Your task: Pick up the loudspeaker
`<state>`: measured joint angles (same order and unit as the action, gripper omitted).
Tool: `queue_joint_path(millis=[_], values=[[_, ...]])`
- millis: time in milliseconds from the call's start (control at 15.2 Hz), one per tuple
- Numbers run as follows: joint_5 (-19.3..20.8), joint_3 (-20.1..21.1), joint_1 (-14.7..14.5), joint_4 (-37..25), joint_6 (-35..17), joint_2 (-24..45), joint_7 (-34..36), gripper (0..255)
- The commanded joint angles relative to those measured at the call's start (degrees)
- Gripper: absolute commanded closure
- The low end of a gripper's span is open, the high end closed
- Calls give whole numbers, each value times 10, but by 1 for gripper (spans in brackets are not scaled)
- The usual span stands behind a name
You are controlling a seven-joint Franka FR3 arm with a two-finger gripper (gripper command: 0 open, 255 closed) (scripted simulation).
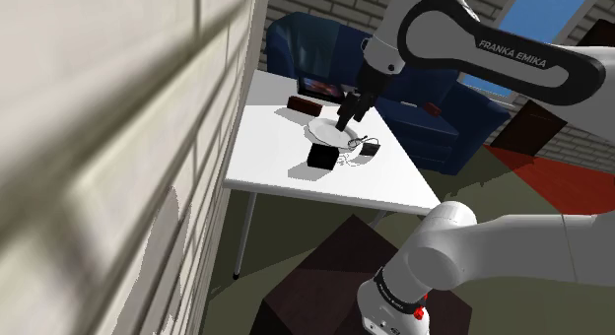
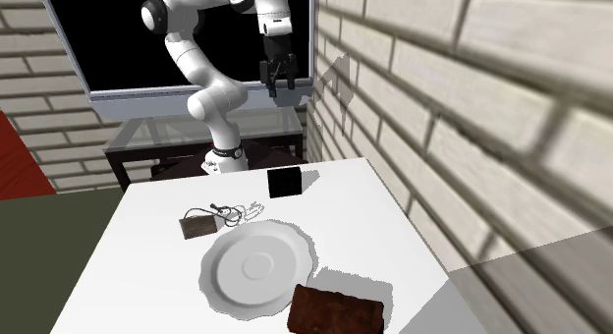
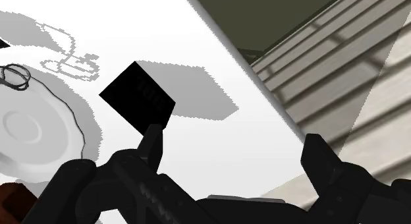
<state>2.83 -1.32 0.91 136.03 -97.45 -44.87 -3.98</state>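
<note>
Gripper [image 3: 235,140], fingers apart, hovers above the table [image 3: 217,157], the black speaker [image 3: 138,96] lying beyond one fingertip, unheld.

Exterior views face across the table [image 1: 271,151]; wrist looks down.

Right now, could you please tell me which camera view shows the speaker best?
The wrist view: the speaker is largest there, a black cube seen close up on the white table. The second exterior view shows it small near the table's far edge; the shoulder view shows it small beside the plate.
</note>
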Motion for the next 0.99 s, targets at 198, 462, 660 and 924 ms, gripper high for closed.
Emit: queue_joint_path(millis=[198,462,660,924], values=[[10,-28,-1,12,-44,42,-42,0],[19,-63,-4,15,-102,109,-97,0],[21,-88,-7,9,-143,166,-140,0],[15,-119,-14,-10,-193,250,-198,0]])
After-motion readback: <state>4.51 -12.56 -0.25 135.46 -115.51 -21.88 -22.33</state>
